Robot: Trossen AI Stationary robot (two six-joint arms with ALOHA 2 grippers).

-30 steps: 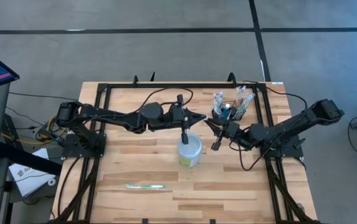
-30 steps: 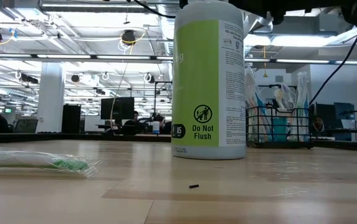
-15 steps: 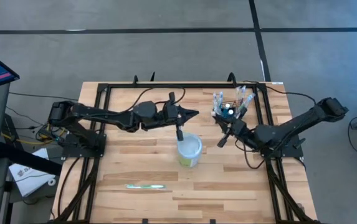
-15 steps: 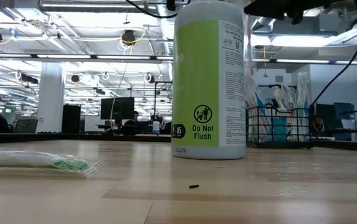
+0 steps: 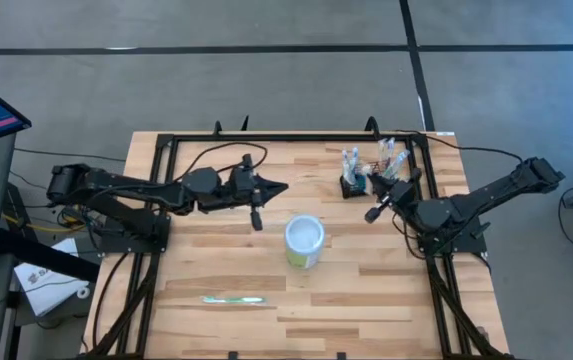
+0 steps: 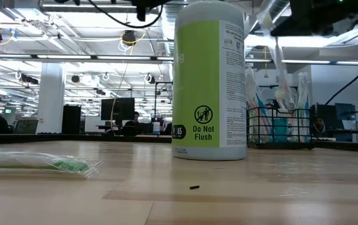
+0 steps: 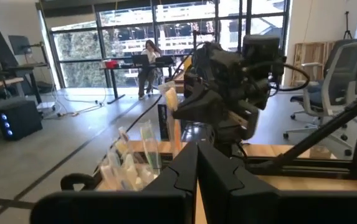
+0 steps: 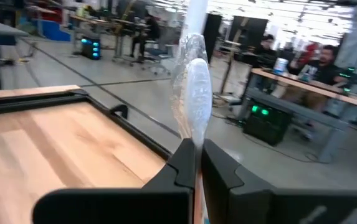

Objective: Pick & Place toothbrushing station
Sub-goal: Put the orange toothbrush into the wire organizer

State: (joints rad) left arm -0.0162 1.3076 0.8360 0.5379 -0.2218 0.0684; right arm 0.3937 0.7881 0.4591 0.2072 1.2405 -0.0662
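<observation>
Your right tool (image 5: 373, 213) is pinching a wrapped toothbrush (image 8: 192, 106) right beside the toothbrushing station (image 5: 364, 183) at the table's (image 5: 216, 250) far right, while your left tool (image 5: 256, 215), looks pressed together I think, hangs left of the wipes canister.

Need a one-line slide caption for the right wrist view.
Right gripper shut on a plastic-wrapped toothbrush, held upright past the wooden table and its black frame.
</observation>
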